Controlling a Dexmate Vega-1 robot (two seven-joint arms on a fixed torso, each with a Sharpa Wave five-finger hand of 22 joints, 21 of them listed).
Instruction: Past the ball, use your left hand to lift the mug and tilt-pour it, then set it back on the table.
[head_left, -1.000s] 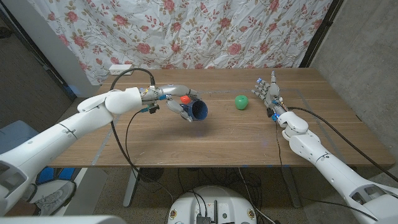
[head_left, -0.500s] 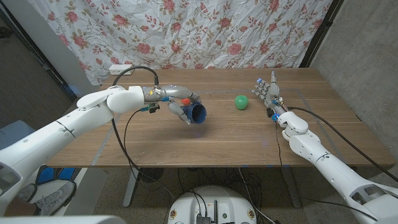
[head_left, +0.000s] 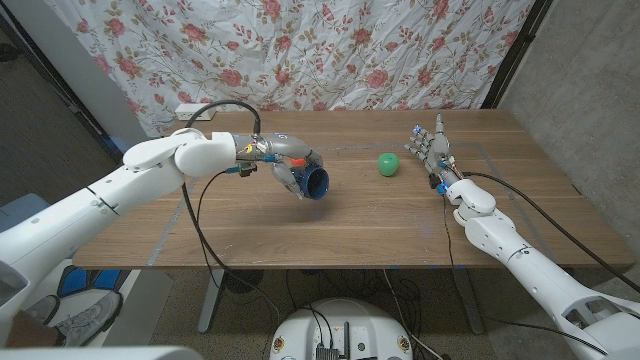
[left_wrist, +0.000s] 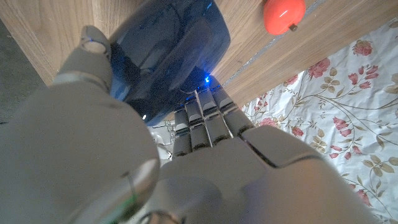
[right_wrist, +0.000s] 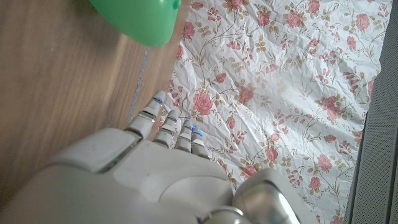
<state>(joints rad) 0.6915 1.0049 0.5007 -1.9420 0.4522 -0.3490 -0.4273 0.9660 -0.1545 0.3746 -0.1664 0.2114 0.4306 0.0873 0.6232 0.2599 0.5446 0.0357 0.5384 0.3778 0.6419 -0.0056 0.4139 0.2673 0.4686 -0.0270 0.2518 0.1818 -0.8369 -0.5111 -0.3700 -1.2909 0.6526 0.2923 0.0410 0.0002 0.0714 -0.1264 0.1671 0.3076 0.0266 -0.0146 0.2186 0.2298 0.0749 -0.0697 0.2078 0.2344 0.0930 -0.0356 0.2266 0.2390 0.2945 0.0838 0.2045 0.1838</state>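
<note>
My left hand (head_left: 283, 160) grips a dark blue mug (head_left: 313, 181) and holds it above the table, tipped on its side with its mouth facing the table's front right. In the left wrist view the mug (left_wrist: 168, 56) sits in the fingers (left_wrist: 205, 118) of that hand. A small red ball (head_left: 297, 158) peeks out just behind the hand, and it lies on the wood (left_wrist: 284, 15). A green ball (head_left: 388, 164) lies at the middle right. My right hand (head_left: 430, 148) stands upright beside it with fingers apart, holding nothing.
A white power strip (head_left: 195, 108) lies at the table's (head_left: 350, 225) back left corner. A black cable (head_left: 200, 215) loops from the left forearm over the front edge. A floral curtain (head_left: 330, 50) hangs behind the table.
The left hand has drawn the tilted mug slightly left, and the mug's mouth has turned more toward the front. The red ball is more hidden behind the hand. The right hand has not moved.
</note>
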